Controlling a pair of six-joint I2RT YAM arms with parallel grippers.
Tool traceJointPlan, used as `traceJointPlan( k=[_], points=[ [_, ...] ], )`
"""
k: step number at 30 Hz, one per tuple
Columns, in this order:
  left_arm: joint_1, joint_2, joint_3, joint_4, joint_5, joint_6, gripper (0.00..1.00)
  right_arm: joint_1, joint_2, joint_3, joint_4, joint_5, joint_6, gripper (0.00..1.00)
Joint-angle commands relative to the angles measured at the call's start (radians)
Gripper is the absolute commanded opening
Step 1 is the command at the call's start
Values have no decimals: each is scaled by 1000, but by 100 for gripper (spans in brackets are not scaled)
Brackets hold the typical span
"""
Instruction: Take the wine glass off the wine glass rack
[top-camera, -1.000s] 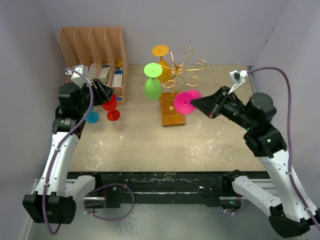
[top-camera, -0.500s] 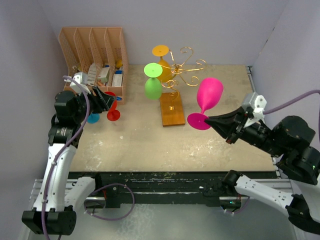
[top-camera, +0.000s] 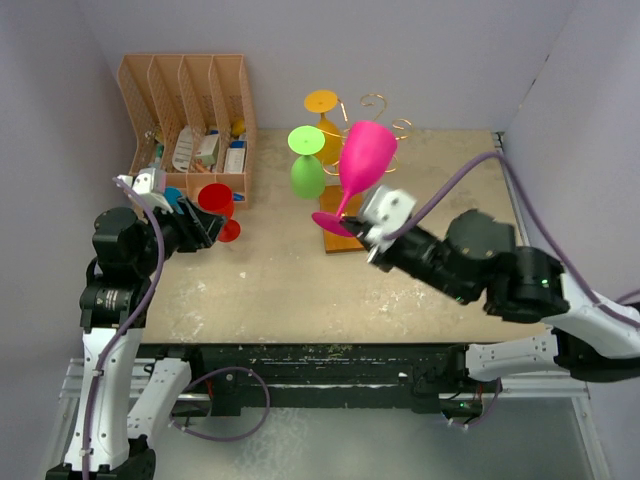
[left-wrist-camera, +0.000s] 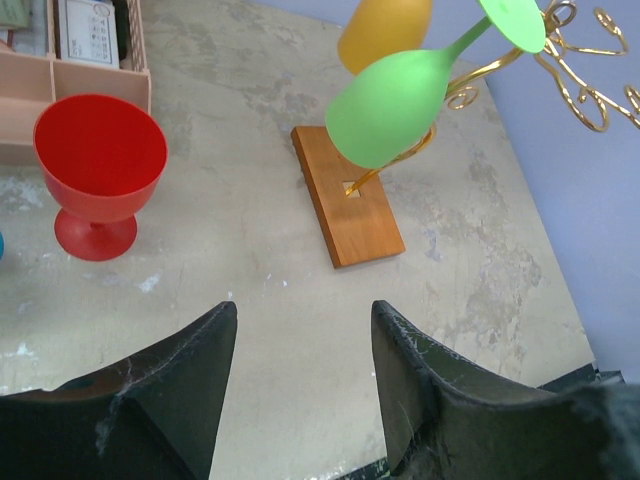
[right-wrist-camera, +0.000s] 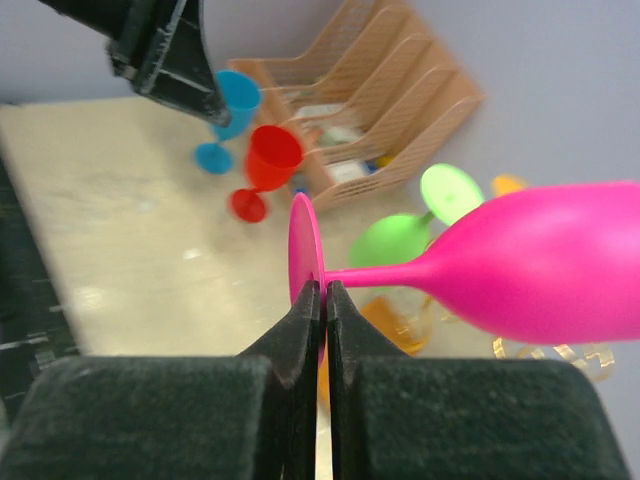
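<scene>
My right gripper (top-camera: 352, 228) is shut on the foot of a pink wine glass (top-camera: 365, 160) and holds it in the air in front of the rack, bowl up and tilted. In the right wrist view my fingers pinch the foot's rim (right-wrist-camera: 303, 262) and the pink bowl (right-wrist-camera: 540, 270) points right. The gold wire rack (top-camera: 378, 128) stands on its wooden base (top-camera: 345, 243). A green glass (top-camera: 306, 172) and an orange glass (top-camera: 322, 122) hang on it. My left gripper (top-camera: 205, 228) is open and empty, and high over the table in its wrist view (left-wrist-camera: 303, 330).
A red glass (top-camera: 215, 203) and a blue glass (top-camera: 176, 198) stand by the peach slotted organizer (top-camera: 190, 100) at the back left. The left wrist view shows the red glass (left-wrist-camera: 100, 165), the green glass (left-wrist-camera: 390, 105) and the rack base (left-wrist-camera: 348, 207). Walls close both sides.
My right gripper has swung the pink glass left and raised the bowl upward. My left arm has drawn back from the red glass toward the near edge.
</scene>
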Motion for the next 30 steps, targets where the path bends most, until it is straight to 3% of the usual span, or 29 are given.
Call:
traceJointPlan(
  k=[1,4,8,12,21,30],
  points=[
    [-6,9,98,-98,-19,-1,60,193,32,-199,336,496,-469,0],
    [-6,16,144,-154,-43,-2,61,248,15,-445,663,597,-783,0],
    [-6,16,177,-167,-23,-23,61,268,-19,-634,859,585,-961,0],
    [-6,44,210,-174,64,-48,61,281,27,-841,1193,578,-1312,0],
    [-6,105,278,-233,272,-41,61,365,195,-879,1097,565,-1306,0],
    [-6,98,278,-266,364,-32,64,406,272,-885,1015,567,-1247,0]
  ],
)
